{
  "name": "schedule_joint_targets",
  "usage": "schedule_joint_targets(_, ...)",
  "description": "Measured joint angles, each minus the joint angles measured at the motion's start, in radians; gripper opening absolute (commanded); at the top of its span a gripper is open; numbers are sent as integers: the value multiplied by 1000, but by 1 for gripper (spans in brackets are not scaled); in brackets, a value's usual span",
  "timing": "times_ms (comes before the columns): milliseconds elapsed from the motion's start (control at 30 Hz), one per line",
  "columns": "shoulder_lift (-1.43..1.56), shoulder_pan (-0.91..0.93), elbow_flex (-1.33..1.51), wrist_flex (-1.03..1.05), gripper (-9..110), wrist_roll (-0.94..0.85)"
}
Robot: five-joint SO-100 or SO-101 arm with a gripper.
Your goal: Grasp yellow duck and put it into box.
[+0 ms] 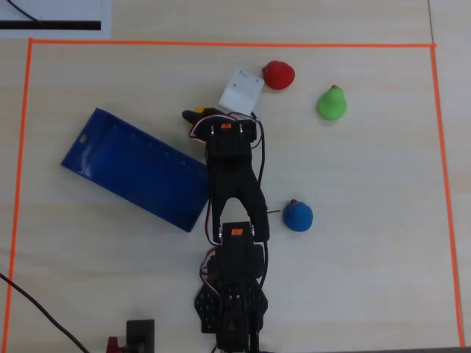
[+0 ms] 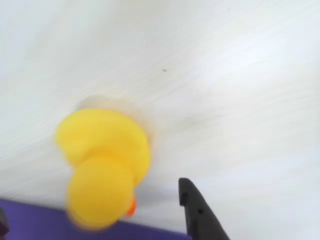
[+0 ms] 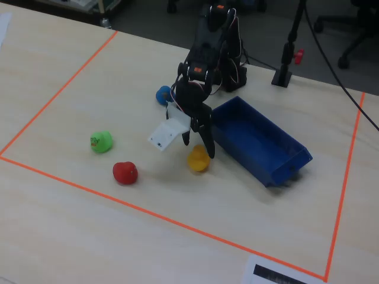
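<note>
The yellow duck (image 3: 198, 160) sits on the table just left of the dark-blue box (image 3: 278, 155) in the fixed view. My gripper (image 3: 198, 144) hangs open right over it, with one finger on each side. In the wrist view the duck (image 2: 102, 165) is blurred and close, with its orange beak low. It lies between the right finger (image 2: 197, 212) and the left finger at the frame's edge, touching neither. In the overhead view only a sliver of the duck (image 1: 199, 109) shows beside my gripper (image 1: 196, 115), near the box's (image 1: 110, 147) upper right corner.
A small white plate is mounted on the gripper, at its upper right in the overhead view. Beyond it are a red toy (image 1: 278, 74) and a green toy (image 1: 332, 103). A blue toy (image 1: 298, 215) lies beside the arm. Orange tape (image 1: 221, 43) frames the work area.
</note>
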Motion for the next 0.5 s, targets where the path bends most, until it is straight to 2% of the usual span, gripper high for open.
schedule_joint_targets(100,-25,0,63,-89,24,2)
schedule_joint_targets(167,-31,0,92,-130,0,20)
schedule_joint_targets(367,-2,-14,84,-160,0,132)
schedule_joint_targets(500,109,31,15,2,0,155)
